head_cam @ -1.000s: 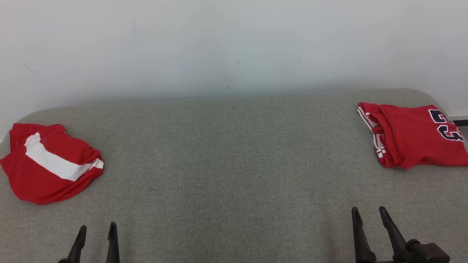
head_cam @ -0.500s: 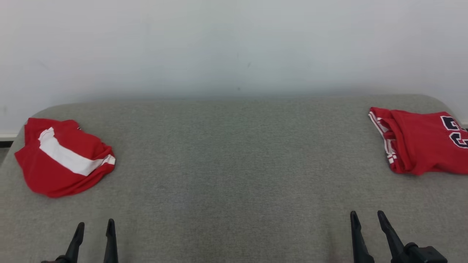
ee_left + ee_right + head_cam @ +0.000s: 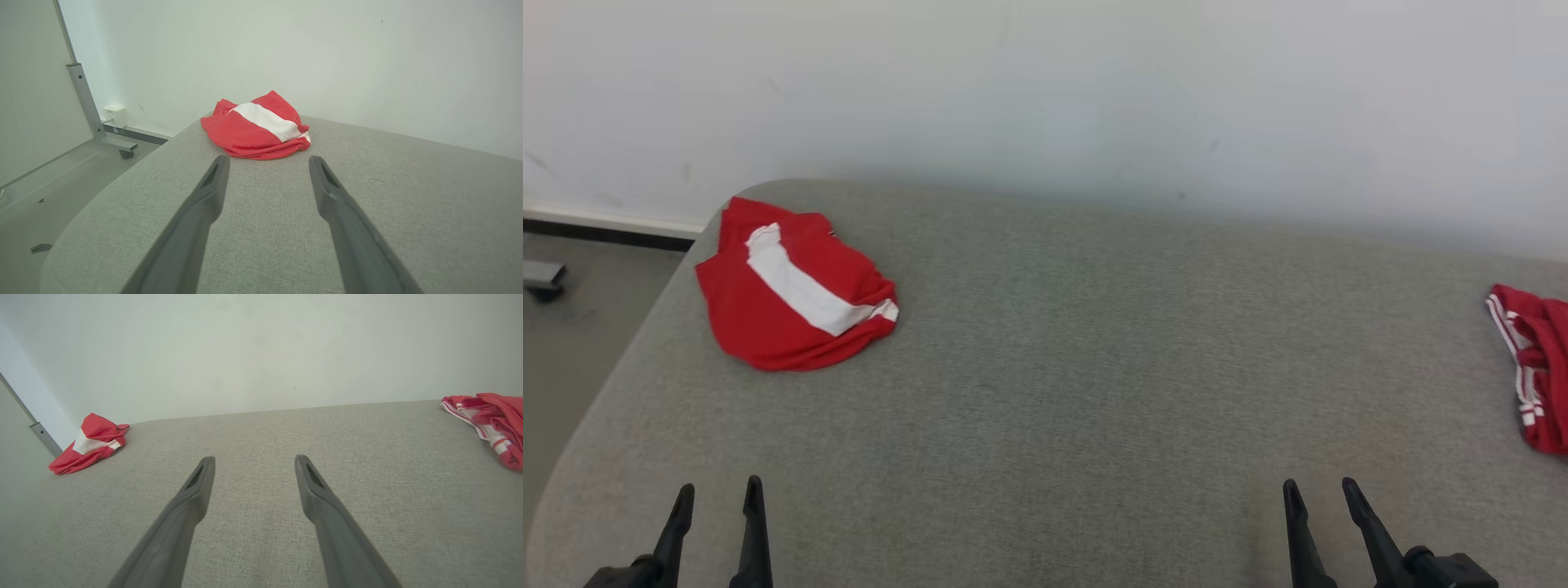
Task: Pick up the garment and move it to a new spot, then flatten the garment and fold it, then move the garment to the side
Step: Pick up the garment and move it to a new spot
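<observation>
A crumpled red garment (image 3: 792, 298) with a broad white stripe lies near the far left corner of the grey padded surface (image 3: 1094, 367). In the left wrist view the garment (image 3: 255, 126) sits straight ahead of my left gripper (image 3: 268, 160), a short way beyond its open fingers. In the head view, my left gripper (image 3: 720, 486) hovers open at the near left edge, with nothing between its fingers. My right gripper (image 3: 1319, 483) is open and holds nothing at the near right; from its wrist view the gripper (image 3: 255, 458) points across bare fabric, with the garment (image 3: 88, 449) far off to the left.
A second red jersey (image 3: 1531, 367) with white trim lies folded at the right edge of the surface, also visible as the jersey (image 3: 490, 424). A white wall runs behind. Left of the surface's rounded edge is bare floor (image 3: 572, 327) with a metal frame on a caster (image 3: 88, 106).
The camera has turned left, so the whole picture has slid right. The striped garment now sits further into the view and the folded jersey is mostly cut off. Both grippers stay open.
</observation>
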Robot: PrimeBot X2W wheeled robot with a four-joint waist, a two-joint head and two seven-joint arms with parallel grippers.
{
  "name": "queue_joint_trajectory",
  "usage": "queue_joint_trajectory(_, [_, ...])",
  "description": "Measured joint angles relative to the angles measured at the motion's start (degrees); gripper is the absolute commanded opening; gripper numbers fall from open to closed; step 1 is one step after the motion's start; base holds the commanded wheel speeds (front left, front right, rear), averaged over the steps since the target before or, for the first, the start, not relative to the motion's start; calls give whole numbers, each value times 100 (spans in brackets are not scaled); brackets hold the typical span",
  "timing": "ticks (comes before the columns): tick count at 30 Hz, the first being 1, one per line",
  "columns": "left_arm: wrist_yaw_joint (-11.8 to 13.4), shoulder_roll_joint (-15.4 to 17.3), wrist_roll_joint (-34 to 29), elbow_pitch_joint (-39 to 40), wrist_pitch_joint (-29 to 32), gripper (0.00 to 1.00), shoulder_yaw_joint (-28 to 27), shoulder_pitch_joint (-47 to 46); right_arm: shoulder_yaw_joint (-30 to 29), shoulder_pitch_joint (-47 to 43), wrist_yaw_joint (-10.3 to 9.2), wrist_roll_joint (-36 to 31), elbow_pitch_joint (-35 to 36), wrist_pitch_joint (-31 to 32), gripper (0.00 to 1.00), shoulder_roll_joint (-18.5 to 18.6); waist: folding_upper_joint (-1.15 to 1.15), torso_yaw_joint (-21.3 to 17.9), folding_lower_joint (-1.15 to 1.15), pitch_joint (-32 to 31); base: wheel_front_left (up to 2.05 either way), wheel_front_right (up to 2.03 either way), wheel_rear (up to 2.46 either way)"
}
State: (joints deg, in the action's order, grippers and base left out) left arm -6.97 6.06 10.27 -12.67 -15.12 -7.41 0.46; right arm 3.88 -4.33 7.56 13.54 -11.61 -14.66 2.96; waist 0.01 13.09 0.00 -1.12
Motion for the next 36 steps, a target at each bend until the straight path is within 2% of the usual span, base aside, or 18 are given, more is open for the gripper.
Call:
queue_joint_trajectory(14, [46,35,57,-74,0,100,-85,-28,96,128,0,33,-104,-26,100,-3,0,1195,0,109,0,0,0])
queue_joint_trajectory(20, [64,62,88,-64,0,100,-177,14,125,174,0,34,-137,-32,100,-4,0,1545,0,117,0,0,0])
queue_joint_trajectory(29, [90,82,94,-38,0,100,-176,13,213,229,0,64,-181,-33,100,-7,0,1570,0,168,0,0,0])
queue_joint_trajectory(36, [40,263,256,-114,0,100,-115,-767,36,501,0,-124,-57,-34,100,8,0,1335,0,432,0,0,0])
